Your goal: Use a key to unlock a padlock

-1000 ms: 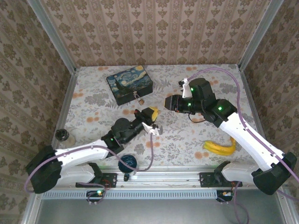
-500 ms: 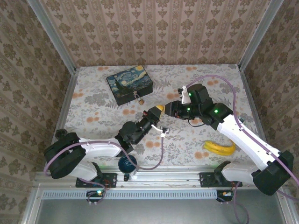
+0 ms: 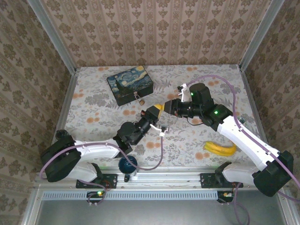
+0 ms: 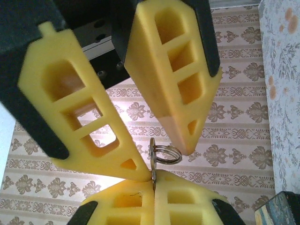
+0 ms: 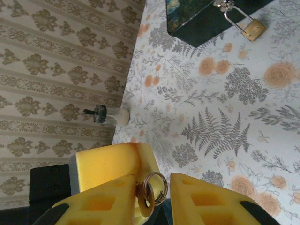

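My left gripper (image 4: 153, 185) is clenched on the key (image 4: 153, 161), whose ring (image 5: 158, 180) sticks out past the fingertips. My right gripper (image 5: 153, 199) has its jaws parted on either side of that ring, with no clear grip. The padlock (image 5: 253, 29) hangs at the latch of the Starry Night tin (image 5: 201, 21), well apart from both.

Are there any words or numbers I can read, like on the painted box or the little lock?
None can be read. The dark tin with a swirly night-sky painting carries a picture, no lettering. The small brass-gold padlock at its front looks too small to read any mark.
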Tool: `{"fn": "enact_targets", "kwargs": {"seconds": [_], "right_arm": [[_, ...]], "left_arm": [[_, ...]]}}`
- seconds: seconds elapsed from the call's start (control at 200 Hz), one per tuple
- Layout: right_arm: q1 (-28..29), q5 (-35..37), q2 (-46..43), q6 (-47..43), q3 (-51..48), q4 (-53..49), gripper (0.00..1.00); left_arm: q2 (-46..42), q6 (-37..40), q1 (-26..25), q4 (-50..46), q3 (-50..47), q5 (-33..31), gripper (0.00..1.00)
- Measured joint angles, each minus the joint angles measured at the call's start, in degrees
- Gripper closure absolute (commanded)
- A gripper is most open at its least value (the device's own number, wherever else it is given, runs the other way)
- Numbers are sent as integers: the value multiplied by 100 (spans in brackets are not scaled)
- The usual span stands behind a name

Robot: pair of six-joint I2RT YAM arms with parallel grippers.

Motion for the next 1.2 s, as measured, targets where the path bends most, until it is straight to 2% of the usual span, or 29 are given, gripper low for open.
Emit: {"fn": "enact_targets", "kwargs": {"seconds": [0.12,0.21,0.38,0.575,0.615,0.675,0.715,0.76,0.785,0.865,1.01,1.2], "right_arm": [[0,-96,0,20,-22,153,77],[0,-138,0,37,-52,251,82],[-28,-179,0,94,-68,339,100],[-55,-234,11,127,-72,376,100],[-66,-249,11,127,-79,407,100],[-76,-258,11,125,-111,461,100],[-107,-243,11,122,-146,479,100],[-164,-219,11,120,-203,492,100],[-190,-214,11,114,-229,494,100],[-254,-122,11,85,-304,531,100],[-332,31,11,28,-380,640,100],[-455,186,11,-72,-452,750,100]], "left_arm": [[-140,-107,0,-160,0,-13,100],[-186,-149,0,-240,0,-17,100],[-186,-197,0,-273,-2,-50,100],[-186,-284,0,-236,-2,-81,100],[-186,-308,0,-229,-2,-90,86],[-186,-356,-2,-219,-7,-98,54],[-203,-398,-24,-190,-22,-98,39],[-273,-452,-74,-190,-50,-107,27],[-343,-507,-116,-219,-72,-109,17],[-678,-739,-306,-476,-122,-181,1],[-1648,-1648,-605,-1545,-131,-254,0],[-3294,-3853,-365,-3512,-87,-22,0]]}}
